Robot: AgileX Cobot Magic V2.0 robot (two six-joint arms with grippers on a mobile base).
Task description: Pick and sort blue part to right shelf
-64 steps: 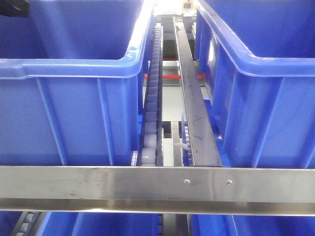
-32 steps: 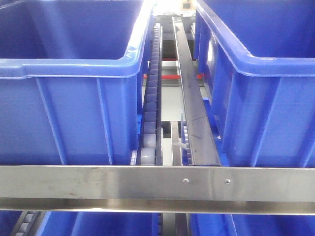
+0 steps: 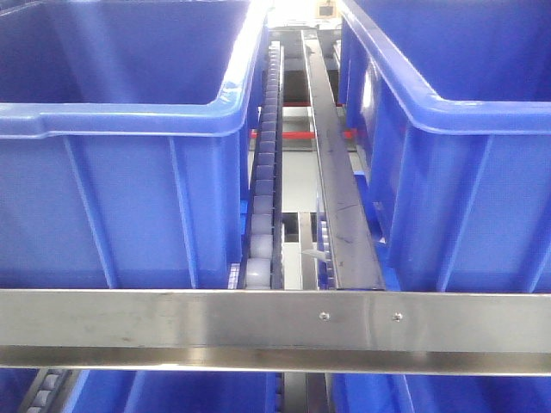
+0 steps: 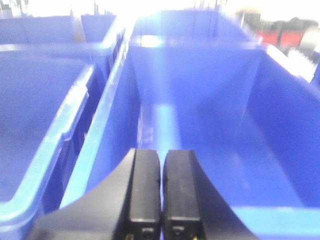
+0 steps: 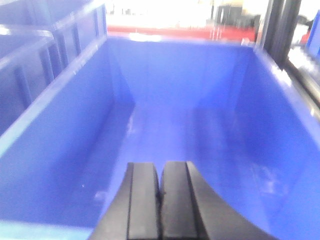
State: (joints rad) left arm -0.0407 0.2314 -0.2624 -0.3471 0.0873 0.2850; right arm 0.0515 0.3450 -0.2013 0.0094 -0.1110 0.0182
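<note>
Bins fill the front view: a left blue bin (image 3: 120,138) and a right blue bin (image 3: 465,146) flank a roller track (image 3: 265,172) behind a steel rail (image 3: 275,327). Left wrist view: the left gripper (image 4: 161,192) hangs over a blue bin (image 4: 210,130), jaws clenched on nothing. Right wrist view: the right gripper (image 5: 160,200) likewise, jaws pressed together over another bin (image 5: 180,115). No view shows the blue part.
</note>
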